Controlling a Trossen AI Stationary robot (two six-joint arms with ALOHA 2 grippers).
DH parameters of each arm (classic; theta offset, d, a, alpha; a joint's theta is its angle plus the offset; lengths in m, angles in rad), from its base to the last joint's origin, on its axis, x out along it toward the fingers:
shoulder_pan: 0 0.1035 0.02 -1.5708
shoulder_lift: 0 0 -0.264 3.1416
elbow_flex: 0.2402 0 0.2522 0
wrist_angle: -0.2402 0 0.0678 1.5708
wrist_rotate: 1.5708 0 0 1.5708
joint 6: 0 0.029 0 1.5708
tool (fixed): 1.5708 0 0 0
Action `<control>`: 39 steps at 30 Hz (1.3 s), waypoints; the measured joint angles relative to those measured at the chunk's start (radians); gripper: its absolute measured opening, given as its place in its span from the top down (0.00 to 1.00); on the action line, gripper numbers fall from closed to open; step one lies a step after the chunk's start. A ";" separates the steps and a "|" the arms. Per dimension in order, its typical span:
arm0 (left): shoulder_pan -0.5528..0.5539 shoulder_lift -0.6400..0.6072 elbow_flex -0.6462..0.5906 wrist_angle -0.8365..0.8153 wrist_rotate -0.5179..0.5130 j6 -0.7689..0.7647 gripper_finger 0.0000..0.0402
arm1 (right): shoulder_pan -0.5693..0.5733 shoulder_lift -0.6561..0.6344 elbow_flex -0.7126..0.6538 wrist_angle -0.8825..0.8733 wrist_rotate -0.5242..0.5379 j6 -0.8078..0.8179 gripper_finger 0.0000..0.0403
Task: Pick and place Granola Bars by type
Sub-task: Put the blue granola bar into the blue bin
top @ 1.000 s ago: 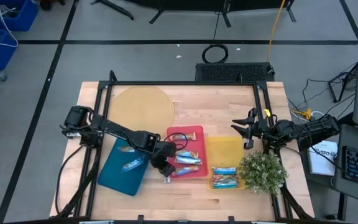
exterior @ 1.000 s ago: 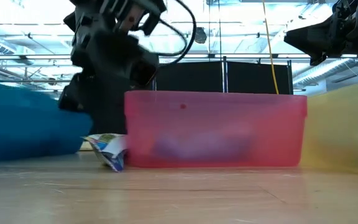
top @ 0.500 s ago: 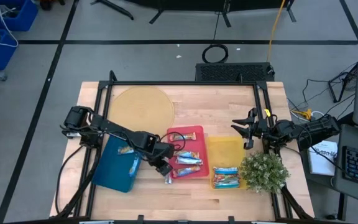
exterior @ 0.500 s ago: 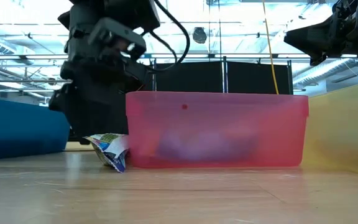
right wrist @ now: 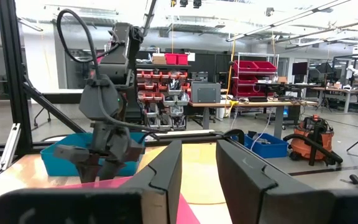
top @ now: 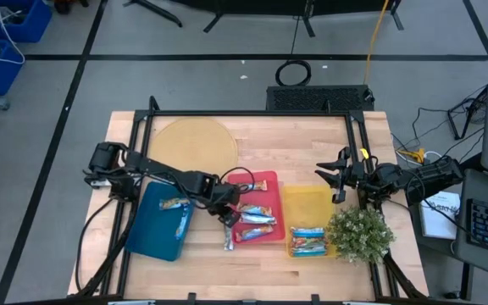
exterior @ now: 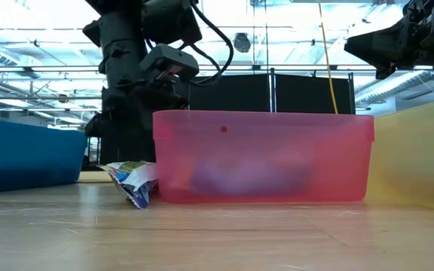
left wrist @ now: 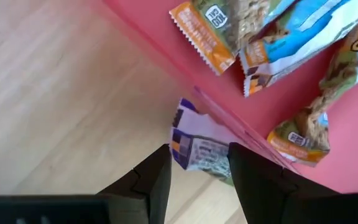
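A loose bar in a white and purple wrapper point(top: 228, 238) lies on the table against the outer wall of the red tray point(top: 266, 179), at its near left corner. It also shows in the low view point(exterior: 134, 181) and the left wrist view point(left wrist: 197, 144). My left gripper point(top: 223, 205) hangs open above this bar point(left wrist: 199, 157) and touches nothing. Several bars point(top: 257, 213) lie in the red tray, two point(top: 179, 216) in the blue tray point(top: 155, 241), and some point(top: 306, 241) in the yellow tray point(top: 305, 202). My right gripper point(top: 335, 180) waits mostly shut at the table's right.
A round tan mat point(top: 193, 144) lies at the far left of the table. A small green plant point(top: 358, 234) stands at the near right beside the yellow tray. Bare wood lies along the near edge point(top: 252, 271) and at the far right.
My left gripper has gone toward the far edge, from beside the blue tray to the red tray's left side. The blue tray has turned a little, still at a slant, and shifted a little left. The loose bar has stayed put.
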 joint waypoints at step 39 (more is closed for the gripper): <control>-0.017 0.006 0.001 0.018 0.108 0.127 0.80 | 0.000 0.000 0.000 0.000 0.000 0.000 0.77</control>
